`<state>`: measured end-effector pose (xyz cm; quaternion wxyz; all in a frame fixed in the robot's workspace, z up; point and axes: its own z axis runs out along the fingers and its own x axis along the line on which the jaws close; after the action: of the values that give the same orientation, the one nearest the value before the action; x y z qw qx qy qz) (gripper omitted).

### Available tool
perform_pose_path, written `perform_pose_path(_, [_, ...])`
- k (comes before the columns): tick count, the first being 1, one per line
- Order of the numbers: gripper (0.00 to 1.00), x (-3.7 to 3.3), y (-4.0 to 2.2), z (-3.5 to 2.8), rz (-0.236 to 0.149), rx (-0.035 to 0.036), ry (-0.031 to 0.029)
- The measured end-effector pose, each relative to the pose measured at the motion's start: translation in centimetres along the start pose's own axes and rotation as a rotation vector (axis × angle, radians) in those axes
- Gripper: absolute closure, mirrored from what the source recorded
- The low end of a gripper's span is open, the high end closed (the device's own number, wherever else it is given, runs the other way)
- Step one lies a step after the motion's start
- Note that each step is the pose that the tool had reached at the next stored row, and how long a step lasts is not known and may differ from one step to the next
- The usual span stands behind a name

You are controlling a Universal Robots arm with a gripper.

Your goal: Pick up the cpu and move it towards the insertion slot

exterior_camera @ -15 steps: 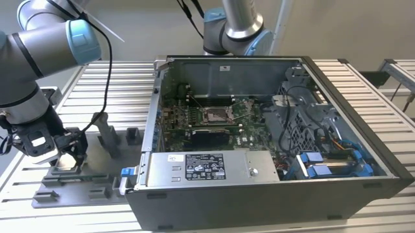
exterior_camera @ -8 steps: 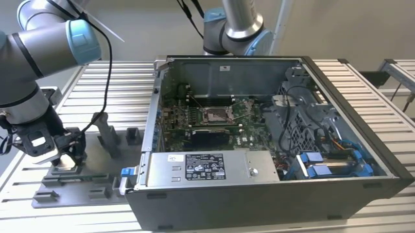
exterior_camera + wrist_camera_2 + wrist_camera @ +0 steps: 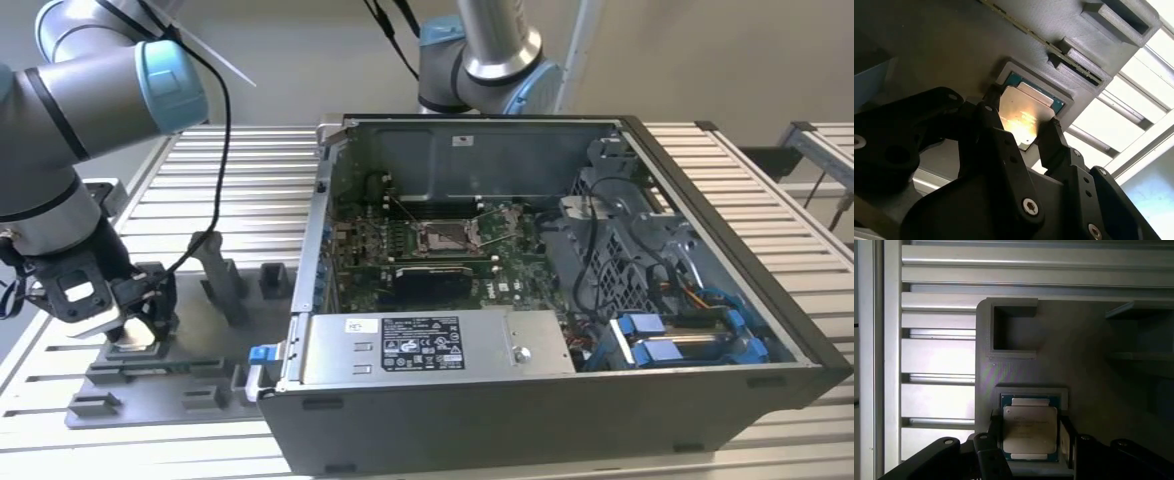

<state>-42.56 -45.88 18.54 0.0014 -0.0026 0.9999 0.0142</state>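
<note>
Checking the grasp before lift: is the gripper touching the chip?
Cannot tell. In both wrist views the gripper straddles the chip, which lies in its grey tray, but neither view plainly shows contact or a gap at the chip's edges.

cpu [image 3: 1028,111] near edge behind pincer [image 3: 1020,115], arm [image 3: 54,110] cropped

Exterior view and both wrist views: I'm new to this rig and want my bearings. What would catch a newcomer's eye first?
The open computer case dominates the exterior view, with the shiny-framed insertion slot on its green board. At that view's left, the hand is down at the grey tray, where the silvery cpu lies in its pocket in both wrist views.
</note>
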Motion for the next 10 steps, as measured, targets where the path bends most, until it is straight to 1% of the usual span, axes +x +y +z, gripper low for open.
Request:
perform_pose_path(3, [1.0,0.0,0.0,-0.06,0.0,0.0,0.0])
perform_pose_path(5, [1.0,0.0,0.01,-0.41,0.0,0.0,0.0003])
perform_pose_path(6, [1.0,0.0,0.02,-0.73,0.0,0.0002,0.0006])
perform_pose_path(10, [1.0,0.0,0.07,-2.52,0.0,0.0,0.0007])
